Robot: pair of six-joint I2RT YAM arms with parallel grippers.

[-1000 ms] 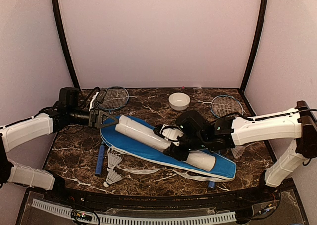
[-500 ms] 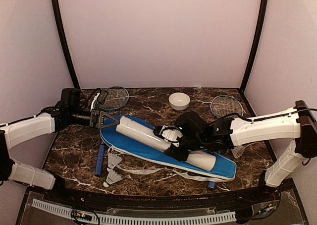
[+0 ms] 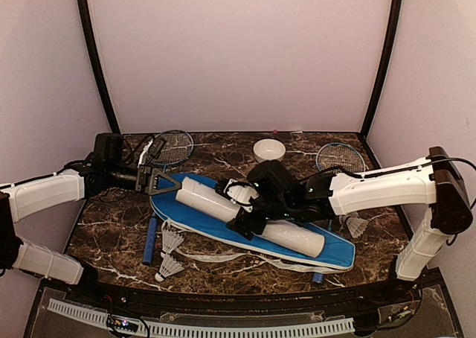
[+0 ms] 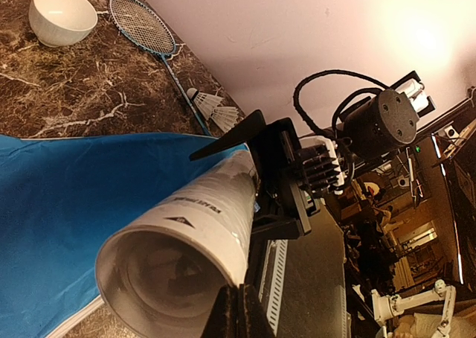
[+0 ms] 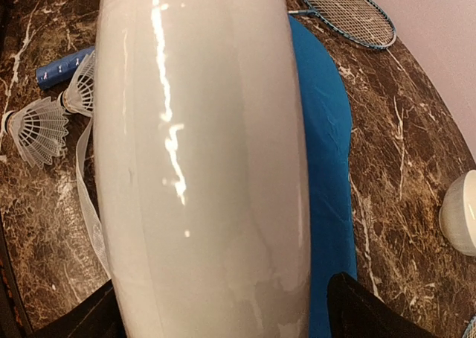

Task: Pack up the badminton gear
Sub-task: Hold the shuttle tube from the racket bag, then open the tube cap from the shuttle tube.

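Observation:
A long white tube (image 3: 249, 217) lies slantwise on the blue racket cover (image 3: 338, 254). My right gripper (image 3: 239, 213) straddles the tube's middle, open; in the right wrist view the tube (image 5: 201, 152) fills the frame with a black finger on each side, and a strip of blue cover (image 5: 327, 152) shows at the right one. My left gripper (image 3: 175, 182) is shut, its tips (image 4: 239, 312) right at the tube's open left end (image 4: 171, 271). Racket heads lie at back left (image 3: 171, 146) and back right (image 3: 340, 159). Shuttlecocks lie at front left (image 3: 171, 252) and right (image 3: 355, 225).
A small white bowl (image 3: 269, 150) stands at the back centre. A blue racket handle (image 3: 151, 239) lies left of the cover, another (image 3: 318, 277) pokes out at its front right. White strap loops (image 3: 223, 257) trail in front of the cover.
My right gripper has opened off the tube and slid left along it toward the middle. The left gripper has finished closing and stays at the tube's left end.

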